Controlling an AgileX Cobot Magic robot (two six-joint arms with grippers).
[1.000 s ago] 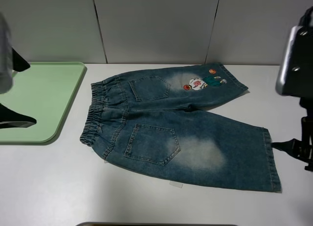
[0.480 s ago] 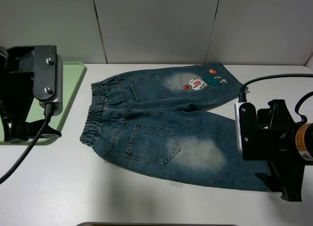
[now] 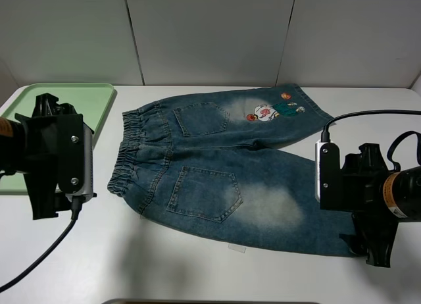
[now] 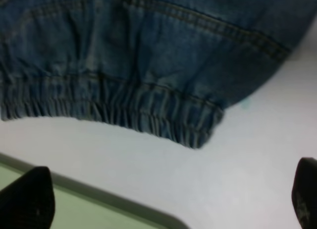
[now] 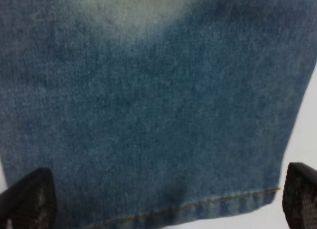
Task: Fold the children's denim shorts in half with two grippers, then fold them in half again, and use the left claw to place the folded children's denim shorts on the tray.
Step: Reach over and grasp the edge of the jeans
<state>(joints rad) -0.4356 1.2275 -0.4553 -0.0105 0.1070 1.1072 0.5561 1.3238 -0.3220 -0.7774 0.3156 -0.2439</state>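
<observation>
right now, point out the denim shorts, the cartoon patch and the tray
denim shorts (image 3: 197, 192), exterior high view, on the near back pocket
cartoon patch (image 3: 266, 112), exterior high view, on the figure's middle
tray (image 3: 92, 106), exterior high view, on its bare green floor

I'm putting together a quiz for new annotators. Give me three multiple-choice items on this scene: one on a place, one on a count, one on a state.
1. In the high view, where is the tray relative to the shorts?
A. Left, on the waistband side
B. Under them
C. Right, past the legs

2. How many patch pockets show on the shorts?
A. One
B. Two
C. Four

3. The right gripper is:
A. Shut on the shorts
B. Holding the tray
C. Open over a leg hem

Answers:
1 A: the green tray lies left of the waistband.
2 B: one pocket shows on each side of the seat.
3 C: its fingertips stand wide apart with the denim hem below them.
</observation>
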